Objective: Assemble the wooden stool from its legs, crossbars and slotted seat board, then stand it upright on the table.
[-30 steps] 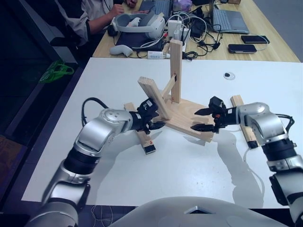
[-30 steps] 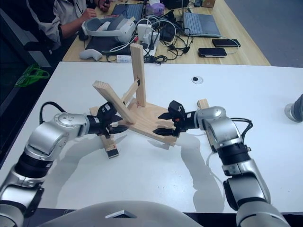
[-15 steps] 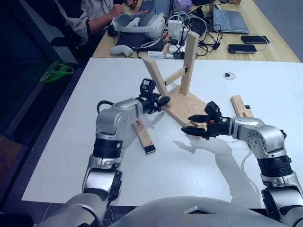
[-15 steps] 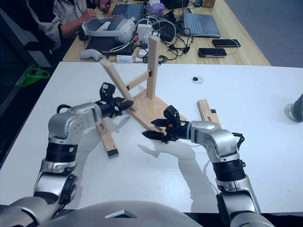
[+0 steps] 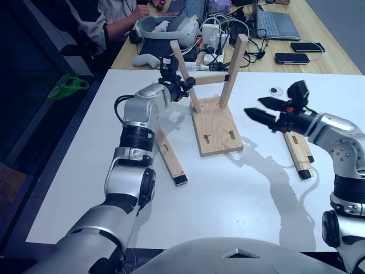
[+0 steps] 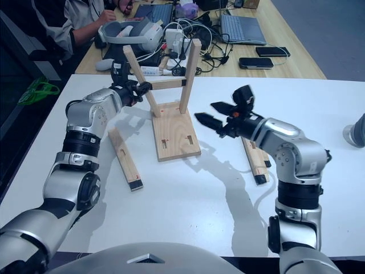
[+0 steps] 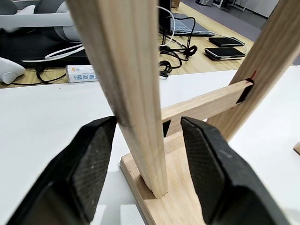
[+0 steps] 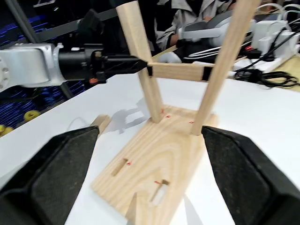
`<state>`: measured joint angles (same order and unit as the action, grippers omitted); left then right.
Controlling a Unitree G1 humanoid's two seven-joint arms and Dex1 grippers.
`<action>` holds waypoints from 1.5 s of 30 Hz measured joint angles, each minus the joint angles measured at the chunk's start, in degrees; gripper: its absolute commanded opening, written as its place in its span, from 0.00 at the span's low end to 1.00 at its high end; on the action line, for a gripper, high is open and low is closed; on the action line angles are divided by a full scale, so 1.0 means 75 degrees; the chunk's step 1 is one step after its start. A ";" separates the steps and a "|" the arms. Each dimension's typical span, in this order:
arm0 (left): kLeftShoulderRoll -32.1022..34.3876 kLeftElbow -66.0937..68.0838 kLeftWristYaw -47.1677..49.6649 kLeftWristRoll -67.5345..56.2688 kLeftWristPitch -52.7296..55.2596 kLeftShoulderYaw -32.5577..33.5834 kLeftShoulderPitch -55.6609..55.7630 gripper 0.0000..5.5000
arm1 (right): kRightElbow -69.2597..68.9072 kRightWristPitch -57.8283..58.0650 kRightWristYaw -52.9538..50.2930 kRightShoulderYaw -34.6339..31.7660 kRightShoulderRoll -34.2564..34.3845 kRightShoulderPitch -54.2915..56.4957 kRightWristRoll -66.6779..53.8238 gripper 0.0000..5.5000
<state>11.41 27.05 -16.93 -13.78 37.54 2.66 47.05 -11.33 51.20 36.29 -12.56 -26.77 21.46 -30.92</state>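
Left eye view: the stool is half built, with the seat board [image 5: 215,128] flat on the tabletop [image 5: 228,200]. The left end effector [image 7: 147,136] loosely straddles one fitted leg [image 5: 178,57]. The right end effector [image 5: 252,105], released, likely fetches the loose leg [image 5: 299,151] at centre right next.

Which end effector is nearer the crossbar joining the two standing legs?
Left. The left end effector straddles a standing leg beside the crossbar; the right end effector hovers open, well clear of it.

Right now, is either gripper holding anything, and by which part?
Nothing is clamped. The left gripper straddles one upright leg near the crossbar, with a gap on one side. The right gripper is open and holds nothing, to the right of the seat board.
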 measured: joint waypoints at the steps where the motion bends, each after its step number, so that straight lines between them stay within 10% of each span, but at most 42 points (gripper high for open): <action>1: 0.0062 -0.0600 -0.0123 -0.0064 0.0280 -0.0109 -0.0258 0.46 | 0.0086 -0.0224 -0.0474 -0.0299 0.0045 -0.0146 0.0180 0.74; 10: 0.0010 -0.4428 0.0645 -0.0206 0.0820 0.0244 -0.2790 0.46 | 0.0934 -0.2581 -0.1477 -0.0944 0.0128 -0.2193 0.1479 0.74; 45: 0.0123 -0.4498 0.0729 0.0575 0.0398 -0.0375 -0.3064 0.46 | 0.3677 -0.3289 -0.0116 0.0024 -0.0665 -0.2118 0.1918 0.74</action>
<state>12.33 -6.69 -11.46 -9.46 40.52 -0.16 24.07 16.24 26.53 35.42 -12.38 -31.76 5.58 -16.53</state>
